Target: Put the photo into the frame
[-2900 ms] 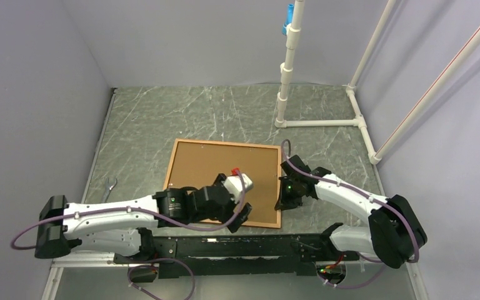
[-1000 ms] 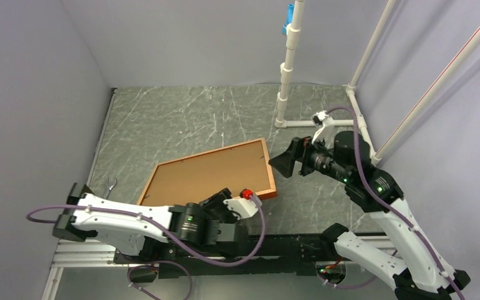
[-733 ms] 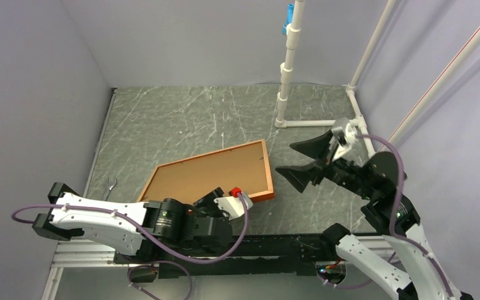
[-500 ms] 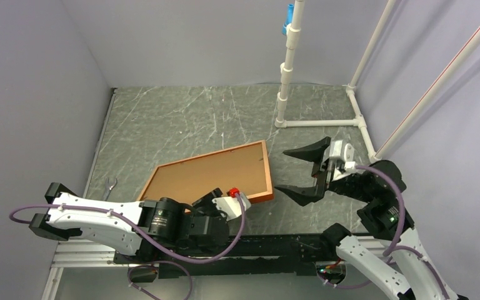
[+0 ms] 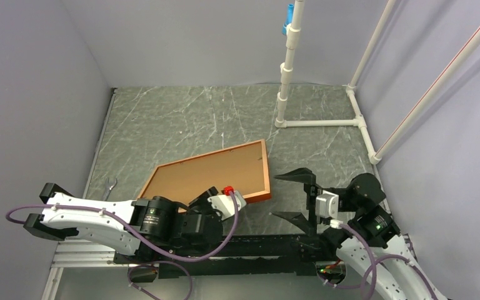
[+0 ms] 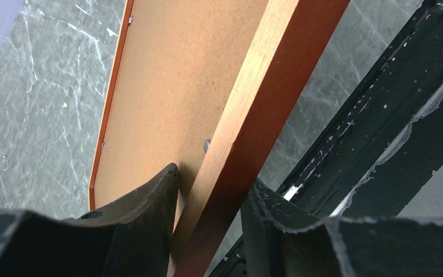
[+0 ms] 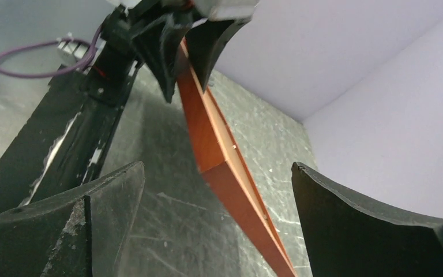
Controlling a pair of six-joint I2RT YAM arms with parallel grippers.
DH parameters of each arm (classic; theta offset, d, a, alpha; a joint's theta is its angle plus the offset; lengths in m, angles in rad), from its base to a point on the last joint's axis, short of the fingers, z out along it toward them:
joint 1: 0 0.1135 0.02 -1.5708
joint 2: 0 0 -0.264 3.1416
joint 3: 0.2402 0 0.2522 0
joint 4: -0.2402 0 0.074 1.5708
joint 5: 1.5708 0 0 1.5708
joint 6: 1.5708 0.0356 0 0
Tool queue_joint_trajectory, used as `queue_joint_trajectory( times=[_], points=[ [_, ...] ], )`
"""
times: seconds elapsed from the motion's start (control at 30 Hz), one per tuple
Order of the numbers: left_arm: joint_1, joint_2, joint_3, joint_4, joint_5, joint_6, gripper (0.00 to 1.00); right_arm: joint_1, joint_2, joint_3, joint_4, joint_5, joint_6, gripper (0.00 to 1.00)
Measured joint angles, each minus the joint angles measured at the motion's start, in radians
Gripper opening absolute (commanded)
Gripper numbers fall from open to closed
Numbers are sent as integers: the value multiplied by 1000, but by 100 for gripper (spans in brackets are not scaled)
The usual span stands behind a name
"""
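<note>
The left fingers [image 6: 144, 213] pinch the near rail of the frame [image 6: 254, 98], one on each side. The right fingers [image 7: 352, 225] stand spread wide, gripping nothing, near the frame's right end and clear of it. The left wrist and overhead views show the brown backing board [image 6: 173, 86] seated in the frame. From overhead, the frame lies skewed over the desk [image 5: 162, 119], back upward. One frame, one board, two arms.
</note>
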Motion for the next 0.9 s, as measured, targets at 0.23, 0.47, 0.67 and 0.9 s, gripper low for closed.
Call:
queue_joint_trajectory(
  times=[0.23, 0.47, 0.67, 0.9],
  points=[
    [0, -1, 0, -2, 8, 0, 45, 0, 62, -73, 12, -55, -102, 94],
    [0, 16, 0, 0, 13, 3, 44, 3, 207, -74, 43, -100, -174, 79],
    [0, 23, 0, 0, 21, 7, 44, 18, 273, -69, 47, -150, -218, 62],
    [0, 23, 0, 0, 27, 13, 44, 63, 298, -52, 68, -178, -230, 33]
  ],
)
